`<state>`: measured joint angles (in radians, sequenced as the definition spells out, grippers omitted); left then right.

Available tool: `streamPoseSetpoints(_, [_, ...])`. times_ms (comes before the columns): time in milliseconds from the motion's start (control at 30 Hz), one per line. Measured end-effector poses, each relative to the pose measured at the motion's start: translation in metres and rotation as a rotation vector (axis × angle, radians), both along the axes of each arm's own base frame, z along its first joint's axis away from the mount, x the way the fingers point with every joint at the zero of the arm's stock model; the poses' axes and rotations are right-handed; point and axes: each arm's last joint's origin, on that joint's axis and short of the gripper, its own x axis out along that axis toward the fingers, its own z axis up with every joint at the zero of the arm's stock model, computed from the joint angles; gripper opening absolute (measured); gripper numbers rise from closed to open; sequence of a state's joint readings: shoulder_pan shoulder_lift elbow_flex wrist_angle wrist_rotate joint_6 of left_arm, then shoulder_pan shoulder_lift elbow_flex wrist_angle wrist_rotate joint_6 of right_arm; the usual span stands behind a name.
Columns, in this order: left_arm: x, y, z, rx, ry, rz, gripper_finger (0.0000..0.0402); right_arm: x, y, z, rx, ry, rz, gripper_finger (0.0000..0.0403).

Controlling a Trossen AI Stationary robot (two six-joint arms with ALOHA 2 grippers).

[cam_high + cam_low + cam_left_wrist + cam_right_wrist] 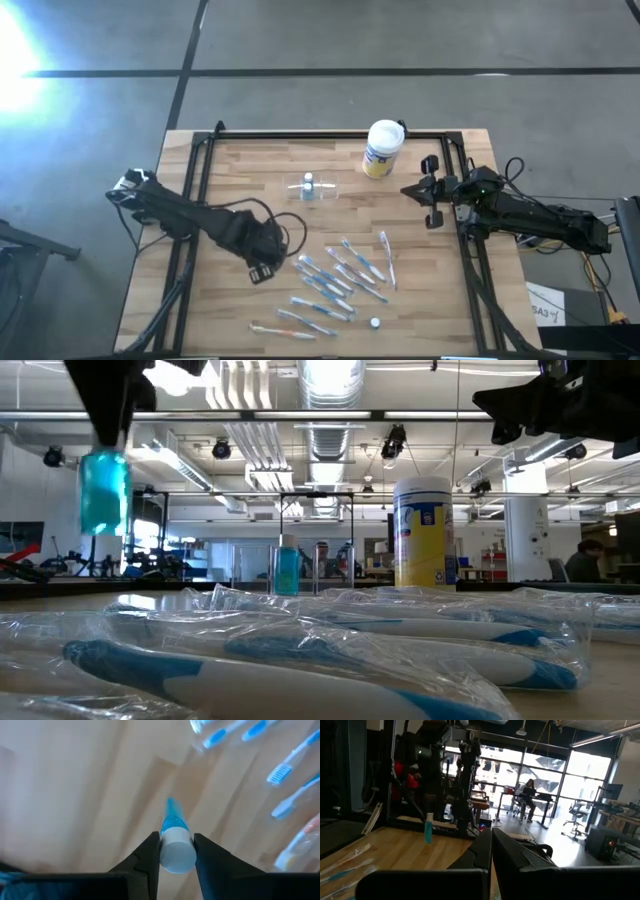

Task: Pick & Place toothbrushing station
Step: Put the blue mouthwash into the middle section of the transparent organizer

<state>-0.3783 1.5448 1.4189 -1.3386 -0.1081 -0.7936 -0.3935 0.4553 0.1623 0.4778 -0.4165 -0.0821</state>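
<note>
The toothbrushing station (pixel 322 192), a low clear plastic holder, stands on the wooden table at mid-far, with a small blue tube (pixel 286 570) upright in it. My left gripper (pixel 263 266) hangs over the table's left half, left of the wrapped toothbrushes (pixel 335 280), shut on a second blue tube with a white cap (pixel 175 827). That tube shows in the low view (pixel 105 490) well above the tabletop. My right gripper (pixel 408 190) waits shut at the table's right side, pointing level toward the holder, with nothing between its fingers. My left gripper pinches the tube's white cap end (pixel 176 851) between its two fingers, one finger on each side. The fingers point straight down from above. The tube hangs upright below them, blue body down, lifted clear of the table.
A white canister with a yellow label (pixel 382 148) stands at the far right, near the right gripper. Several wrapped blue-and-white toothbrushes lie across the table's middle and near part, with a small white round piece (pixel 375 322) beside them. A black frame (pixel 300 136) rims the table.
</note>
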Motion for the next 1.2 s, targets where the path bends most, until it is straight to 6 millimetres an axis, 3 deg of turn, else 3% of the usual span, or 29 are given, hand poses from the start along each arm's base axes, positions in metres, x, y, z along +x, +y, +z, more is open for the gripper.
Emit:
streamPoseSetpoints(200, [-0.003,0.015,0.043,0.104,-0.026,-0.090,0.0098,0.000,0.000,0.000,0.000,0.000,0.000,0.0008])
streamPoseSetpoints(400, [-0.005,0.035,0.069,0.161,-0.055,-0.145,0.0098,0.000,0.000,0.000,0.001,0.001,0.003,0.0008])
streamPoseSetpoints(1033, [0.000,0.123,0.075,0.314,0.044,-0.251,0.0098,0.006,-0.002,-0.021,0.170,0.107,0.028,0.0008])
streamPoseSetpoints(1200, [-0.001,0.142,0.076,0.400,0.099,-0.356,0.0098,0.007,-0.002,-0.024,0.181,0.119,0.029,0.0008])
